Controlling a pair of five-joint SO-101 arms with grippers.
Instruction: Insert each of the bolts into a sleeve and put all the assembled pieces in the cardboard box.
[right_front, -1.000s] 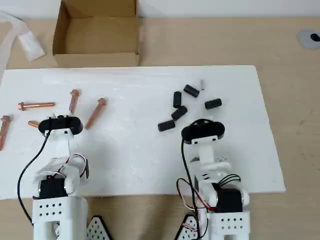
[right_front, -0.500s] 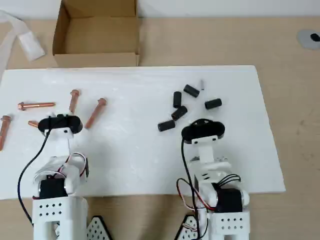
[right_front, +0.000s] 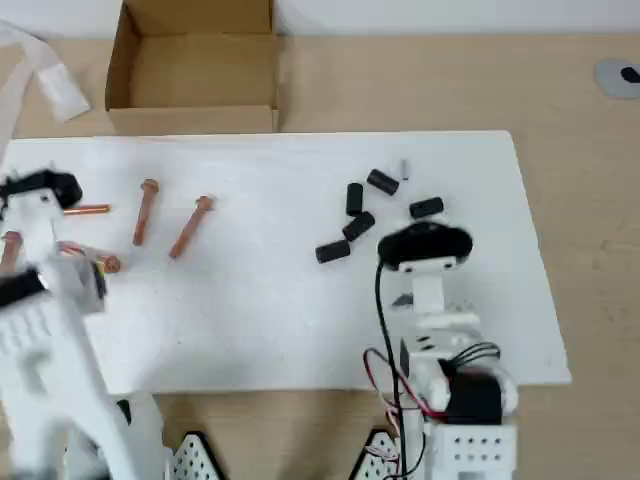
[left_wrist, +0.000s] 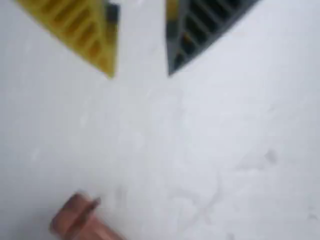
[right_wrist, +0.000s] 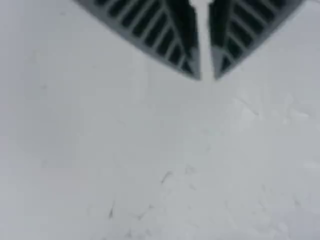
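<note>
A pale wooden tabletop (right_front: 420, 85) carries a broad white rectangular sheet (right_front: 270, 300) across its middle, with a strip of white wall (right_front: 450, 15) behind, a grey round disc (right_front: 618, 77) at the right edge and crumpled clear plastic wrapping (right_front: 45, 80) far left.

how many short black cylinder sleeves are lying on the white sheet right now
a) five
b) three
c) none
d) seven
a, the high view shows five short black cylindrical sleeves lying loose in one cluster on the white sheet, none with a bolt in it.
</note>
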